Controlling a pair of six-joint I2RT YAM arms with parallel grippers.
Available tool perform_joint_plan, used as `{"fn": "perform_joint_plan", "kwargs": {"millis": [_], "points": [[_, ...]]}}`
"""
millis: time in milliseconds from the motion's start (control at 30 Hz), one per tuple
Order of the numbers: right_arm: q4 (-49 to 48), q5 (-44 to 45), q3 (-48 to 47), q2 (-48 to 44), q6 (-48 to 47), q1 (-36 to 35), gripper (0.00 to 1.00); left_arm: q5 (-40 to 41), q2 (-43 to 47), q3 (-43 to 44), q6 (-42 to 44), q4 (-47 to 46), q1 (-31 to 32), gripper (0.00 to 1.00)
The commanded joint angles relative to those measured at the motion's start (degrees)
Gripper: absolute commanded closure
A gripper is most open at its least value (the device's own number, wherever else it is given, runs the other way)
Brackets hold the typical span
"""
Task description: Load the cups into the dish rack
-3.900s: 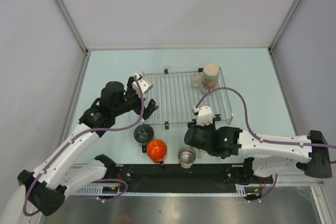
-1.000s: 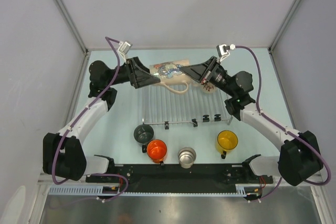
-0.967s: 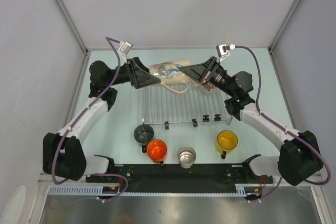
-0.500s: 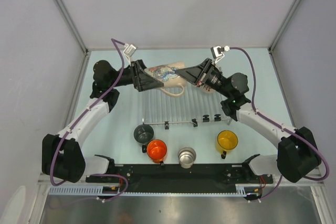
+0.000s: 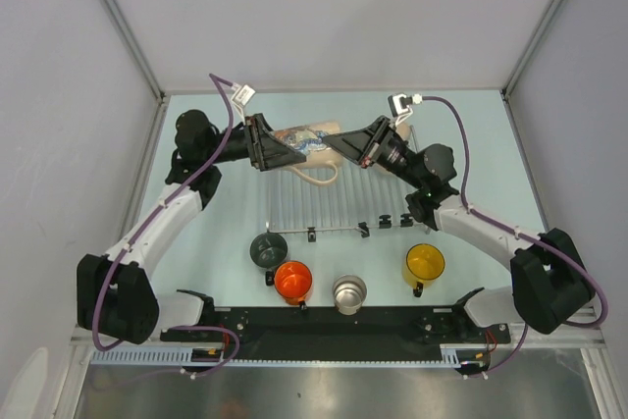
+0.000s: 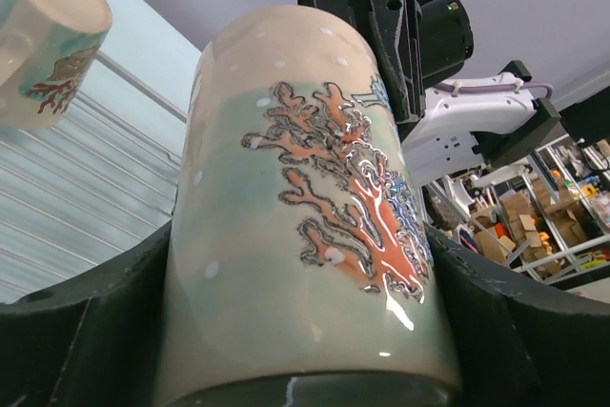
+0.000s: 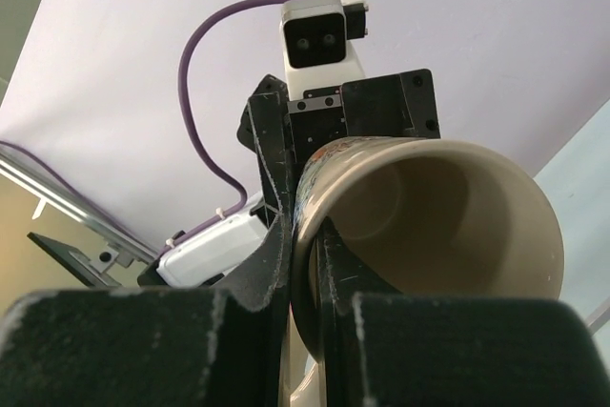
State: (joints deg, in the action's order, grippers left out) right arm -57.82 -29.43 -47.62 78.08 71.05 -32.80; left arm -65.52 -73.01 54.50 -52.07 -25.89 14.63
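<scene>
My left jaws were closed around the body of the coral-patterned cream mug (image 5: pixel 306 141), near its base. My right jaws pinched its rim, one finger inside the mouth and one outside. Held from both ends, the mug lay on its side in the air above the far edge of the dish rack (image 5: pixel 334 205), handle hanging down. The second cream mug (image 6: pixel 48 40) sat on the rack's bars. The dark grey-green cup (image 5: pixel 267 248), orange cup (image 5: pixel 291 281), steel cup (image 5: pixel 348 293) and yellow cup (image 5: pixel 424 264) stood upright on the table (image 5: pixel 510 164), just near of the rack.
</scene>
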Motion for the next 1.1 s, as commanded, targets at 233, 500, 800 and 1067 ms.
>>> {"fn": "perform_joint_plan", "kwargs": {"millis": [233, 500, 800, 1067], "points": [[1.56, 0.25, 1.74, -4.16, -0.47, 1.77, 0.6, 0.39, 3.23, 7.72, 13.57, 7.34, 0.4, 0.99], [12.28, -0.8, 2.97, -11.19, -3.62, 8.35, 0.23, 3.81, 4.46, 12.38, 28.48, 22.62, 0.4, 0.99], [40.49, 5.26, 0.07, -23.4, -15.76, 14.25, 0.17, 28.4, -4.49, 27.75, 56.1, 51.28, 6.54, 0.99], [50.42, 8.59, 0.24, -31.23, -17.6, 18.47, 0.2, 43.35, -26.87, 49.95, 68.66, 71.19, 13.75, 0.99]]}}
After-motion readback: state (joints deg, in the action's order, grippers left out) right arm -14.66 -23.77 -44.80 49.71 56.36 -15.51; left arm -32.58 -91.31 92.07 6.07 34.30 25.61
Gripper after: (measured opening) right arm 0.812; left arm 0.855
